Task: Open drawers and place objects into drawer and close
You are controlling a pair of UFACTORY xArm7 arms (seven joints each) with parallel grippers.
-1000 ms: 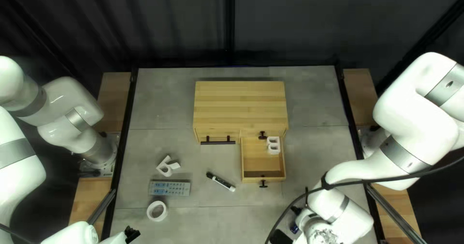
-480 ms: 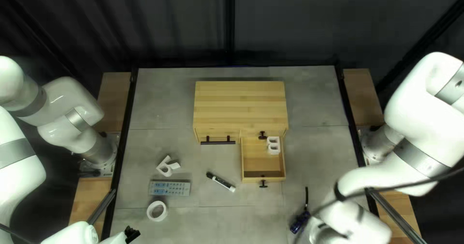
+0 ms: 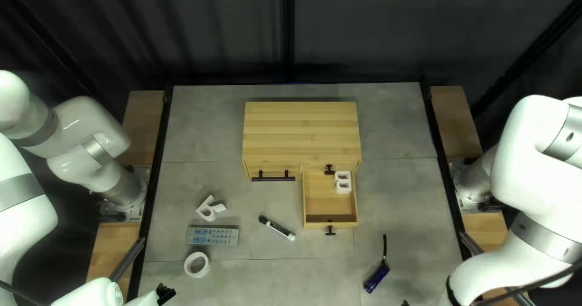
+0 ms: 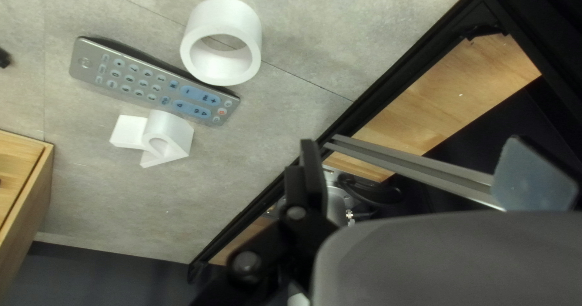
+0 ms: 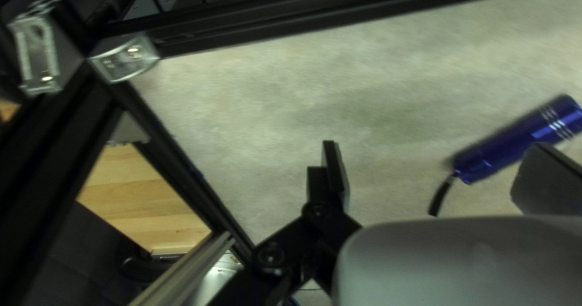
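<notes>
A wooden cabinet (image 3: 302,133) has its right drawer (image 3: 330,206) pulled out, a white letter B (image 3: 343,182) lying inside. White letter R (image 3: 210,208), remote (image 3: 212,235), white tape roll (image 3: 196,265), marker (image 3: 277,228) and blue flashlight (image 3: 377,278) lie on the table. My left gripper (image 3: 165,294) is at the near left; in its wrist view the left gripper (image 4: 421,172) is open and empty, with tape roll (image 4: 222,41), remote (image 4: 151,80) and letter R (image 4: 153,137) to one side. My right gripper (image 3: 405,303) barely shows; in its wrist view the right gripper (image 5: 433,177) is open, flashlight (image 5: 518,141) ahead near one finger.
Under the cabinet's left front is a long-handled drawer (image 3: 273,175), closed. Black rails (image 3: 151,191) edge the table on both sides, with wooden boards (image 3: 144,127) beyond them. My right arm (image 3: 533,245) crosses the right rail.
My right arm has swung toward the right and the near edge, leaving the flashlight uncovered. The left arm, the drawer and the other objects have stayed put.
</notes>
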